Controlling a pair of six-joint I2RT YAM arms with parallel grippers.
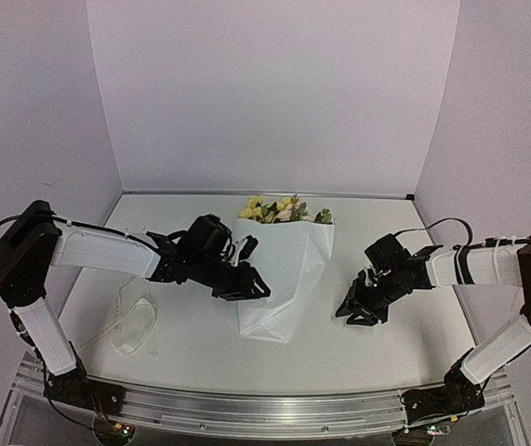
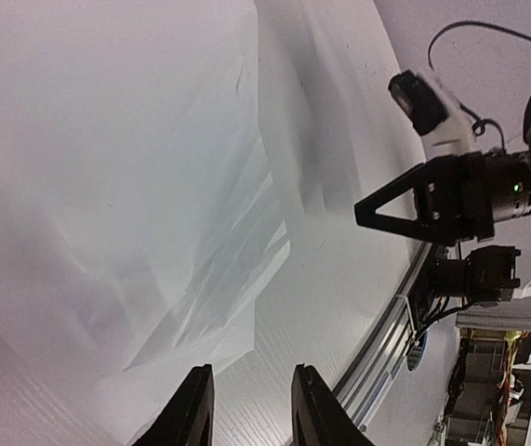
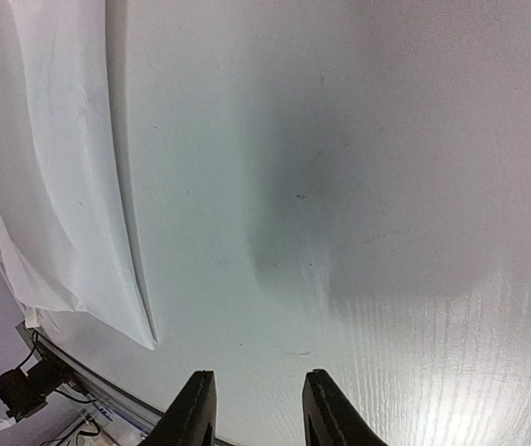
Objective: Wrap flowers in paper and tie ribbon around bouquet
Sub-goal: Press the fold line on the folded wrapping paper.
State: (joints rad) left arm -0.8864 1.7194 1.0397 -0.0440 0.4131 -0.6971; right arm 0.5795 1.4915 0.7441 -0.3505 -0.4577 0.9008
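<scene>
White paper cones round flowers (blooms at far end). Jaws part-open, holding nothing: left gripper, right gripper. The ribbon lies left.

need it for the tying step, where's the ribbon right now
In the top view the ribbon lies loosely looped on the table at the left, just below the left arm and left of the bouquet.

1. A white surface, faintly grained.
2. Pale lilac walls stand at its back and at both sides.
3. A ribbed metal rail runs along its near edge.
</scene>
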